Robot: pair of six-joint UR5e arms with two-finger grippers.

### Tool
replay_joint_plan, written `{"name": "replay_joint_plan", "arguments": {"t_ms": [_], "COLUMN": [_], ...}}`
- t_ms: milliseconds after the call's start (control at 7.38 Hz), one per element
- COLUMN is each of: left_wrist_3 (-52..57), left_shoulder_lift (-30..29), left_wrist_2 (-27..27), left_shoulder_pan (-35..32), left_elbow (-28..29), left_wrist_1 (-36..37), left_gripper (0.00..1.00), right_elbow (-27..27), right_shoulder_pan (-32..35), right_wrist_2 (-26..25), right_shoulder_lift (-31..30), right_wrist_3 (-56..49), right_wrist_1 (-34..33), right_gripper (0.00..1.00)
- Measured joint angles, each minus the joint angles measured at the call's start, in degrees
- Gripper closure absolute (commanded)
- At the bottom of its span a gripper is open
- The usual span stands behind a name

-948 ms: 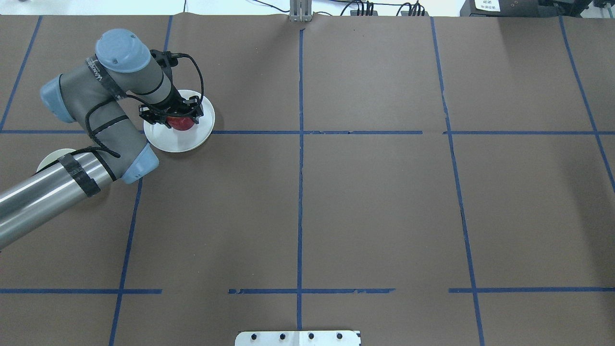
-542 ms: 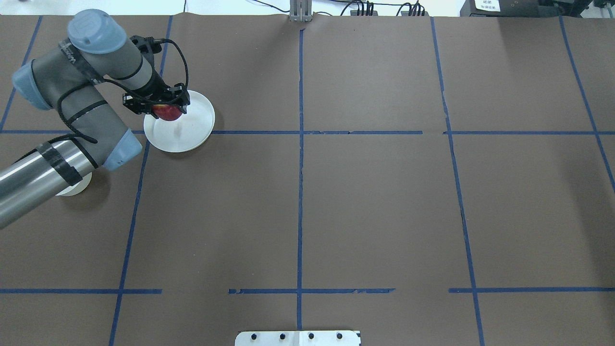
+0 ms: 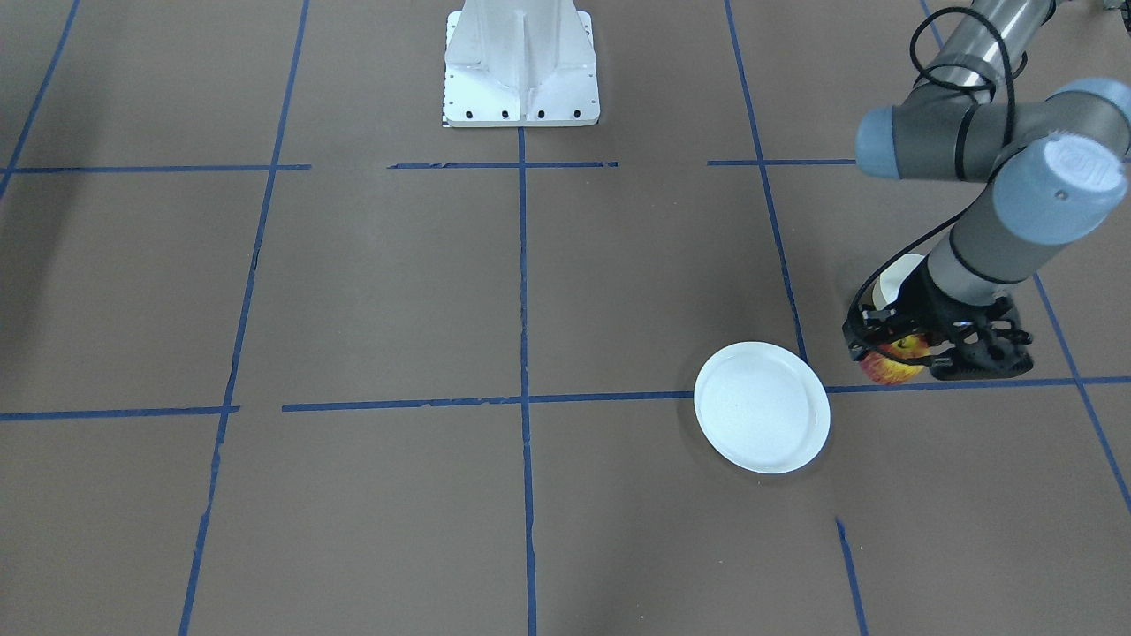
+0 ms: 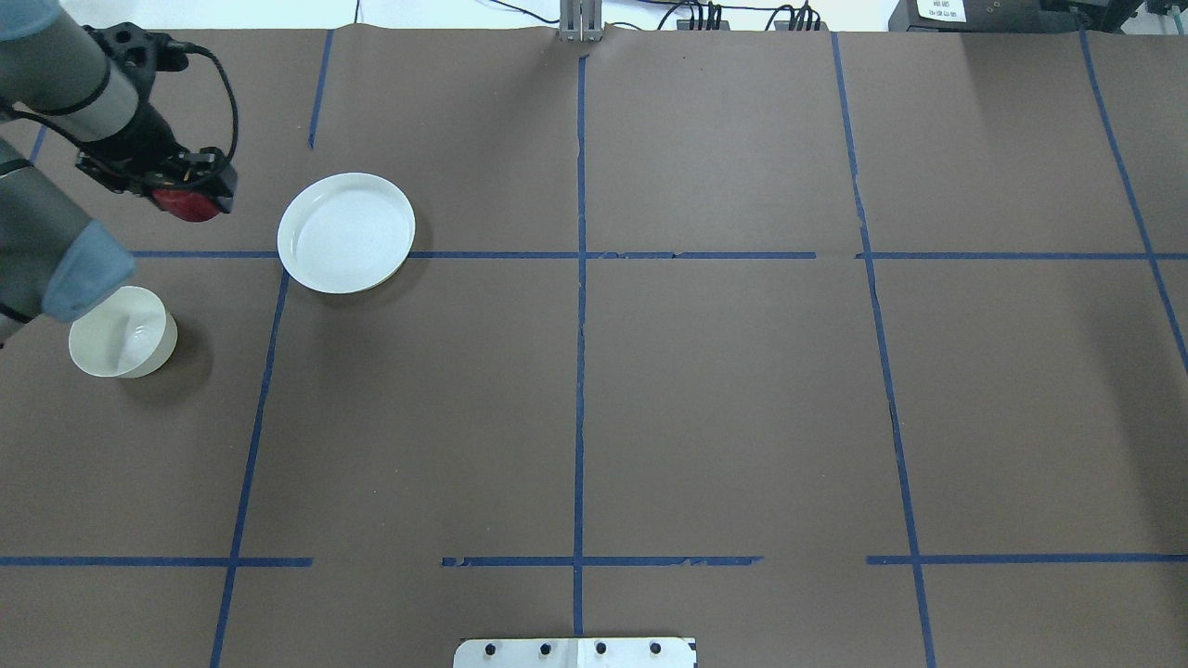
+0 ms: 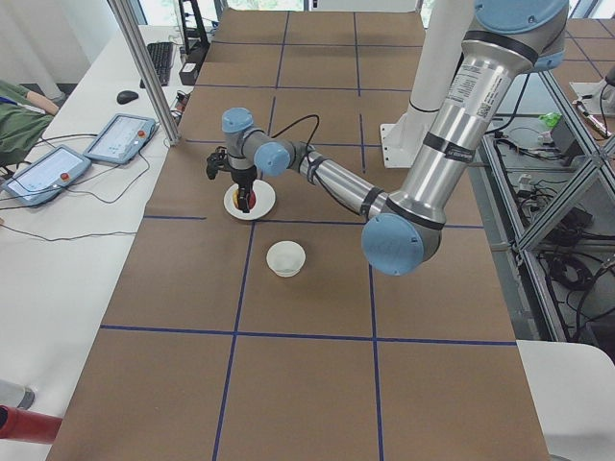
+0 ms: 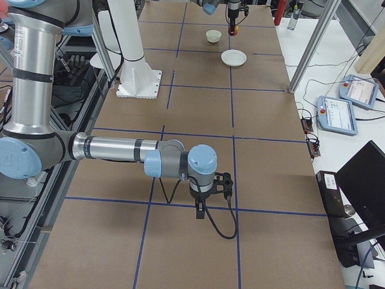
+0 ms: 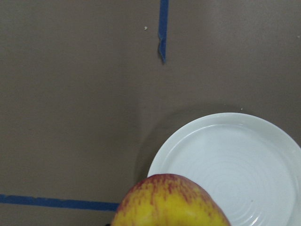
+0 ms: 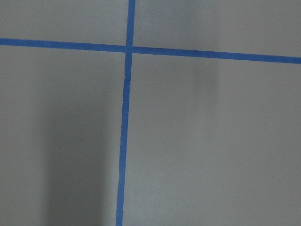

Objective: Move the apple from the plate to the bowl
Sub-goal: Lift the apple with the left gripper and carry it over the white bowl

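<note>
Count, per kind:

- One apple (image 4: pixel 188 205) is counted.
- One plate (image 4: pixel 345 232) and one bowl (image 4: pixel 121 331) are counted.
- Two arms are recorded: the left arm (image 4: pixel 56 65) and the right arm (image 6: pixel 114 149).
- Two pincers are recorded, one per arm: the left pincer (image 4: pixel 190 199) and the right pincer (image 6: pixel 207 198).
- One desk (image 4: pixel 724 390) is noted.
- One white mounting base (image 3: pixel 521 62) is noted.
- Beside the desk, two pendants are counted, a nearer pendant (image 5: pixel 43 168) and a farther pendant (image 5: pixel 120 137).
- One keyboard (image 5: pixel 161 60) and one mouse (image 5: pixel 127 96) are also counted.
</note>
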Motion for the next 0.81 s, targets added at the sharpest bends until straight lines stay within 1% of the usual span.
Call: {"name": "replay_joint_plan", "arguments": {"t_ms": [135, 271, 406, 542, 812], "left_wrist_3": [4.06, 6.17, 5.48, 2.62, -5.16], "left_shoulder_lift": [5.80, 11.15, 14.65, 17.24, 20.58], "left_wrist_2": [0.19, 0.28, 0.32, 0.38, 0.55], "left_shoulder_pan": [-1.02, -1.45, -1.52, -1.35, 0.19], "left_elbow": [-5.10, -8.58, -9.95, -9.76, -5.81], "left_wrist_1": [1.64, 1.30, -0.78, -4.84, -17.15], "left_gripper": [1.00, 1.00, 1.00, 1.00, 1.00], "right_elbow": [0.00, 0.00, 0.00, 0.00, 0.00], "right_shoulder_pan": [0.00, 0.00, 0.00, 0.00, 0.00], "right_wrist_2": [0.00, 0.00, 0.00, 0.00, 0.00], "right_shoulder_lift": [0.00, 0.01, 0.03, 0.03, 0.02], "right_wrist_3": [0.00, 0.00, 0.00, 0.00, 0.00], "right_wrist_1": [-0.03, -0.04, -0.01, 0.01, 0.00], "right_gripper": [0.00, 0.00, 0.00, 0.00, 0.00]}}
